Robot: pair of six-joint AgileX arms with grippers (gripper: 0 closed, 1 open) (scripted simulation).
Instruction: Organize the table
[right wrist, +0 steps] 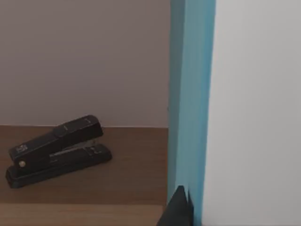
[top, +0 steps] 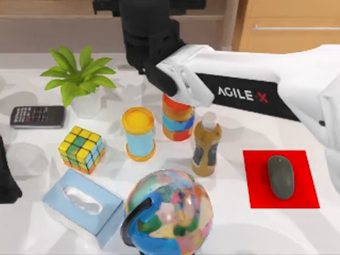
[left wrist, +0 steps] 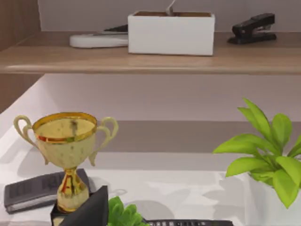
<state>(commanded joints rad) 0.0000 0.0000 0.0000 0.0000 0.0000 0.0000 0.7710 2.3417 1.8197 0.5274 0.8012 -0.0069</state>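
Observation:
The white table [top: 32, 159] holds many loose things. My right arm reaches across it to the back, and my right gripper [top: 146, 6] is at the wooden shelf. In the right wrist view a flat book [right wrist: 197, 94] with a blue edge and white face stands upright. One dark fingertip [right wrist: 178, 209] presses on its blue edge. A black stapler [right wrist: 56, 150] lies on the shelf beside it. My left gripper [top: 4, 183] is parked at the table's left edge.
On the table are a potted plant [top: 79, 79], calculator [top: 37, 116], puzzle cube [top: 81, 149], tissue box [top: 82, 204], globe [top: 170, 212], yellow-lidded can [top: 139, 133], striped cup [top: 178, 119], bottle [top: 206, 143] and a mouse [top: 280, 176] on a red mat [top: 255, 186]. The left wrist view has a gold trophy [left wrist: 68, 141] and a white box [left wrist: 170, 32].

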